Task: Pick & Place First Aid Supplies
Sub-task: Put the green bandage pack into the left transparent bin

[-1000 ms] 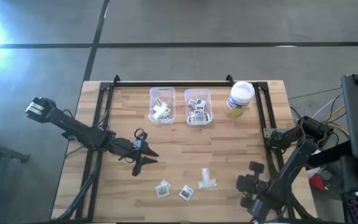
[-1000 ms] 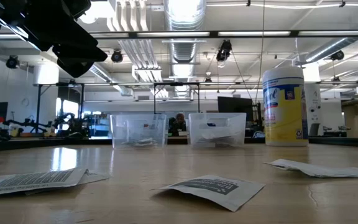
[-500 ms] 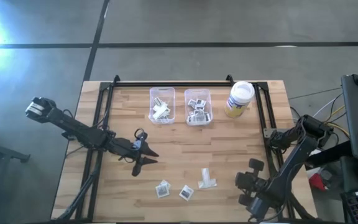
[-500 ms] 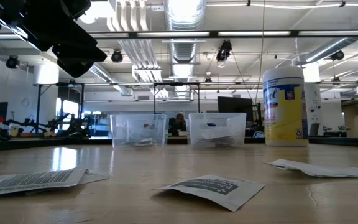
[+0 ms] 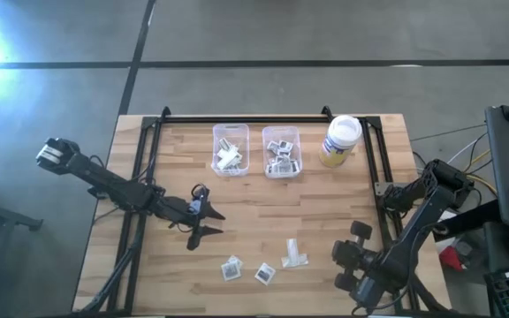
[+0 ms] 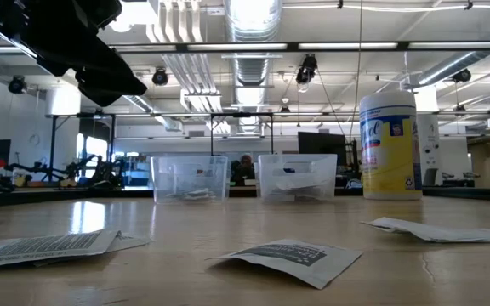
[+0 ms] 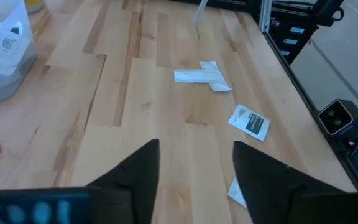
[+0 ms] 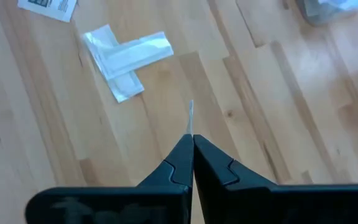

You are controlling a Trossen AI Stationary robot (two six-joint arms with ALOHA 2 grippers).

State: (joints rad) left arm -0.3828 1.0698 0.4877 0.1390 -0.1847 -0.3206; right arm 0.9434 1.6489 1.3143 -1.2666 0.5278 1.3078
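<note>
Right wrist view: fingers [image 8: 191,146] pinch packet [image 8: 191,118] (thin).

From above, the packets heaped in the two clear bins [image 5: 230,148] are too small to count or sort. In the left wrist view, one square packet [image 7: 237,190] is partly hidden behind a finger [image 7: 272,186] of the left end effector [image 7: 194,174]. The right end effector [image 8: 192,163] pinches a thin pale sliver [image 8: 191,118], too slight to identify.
</note>
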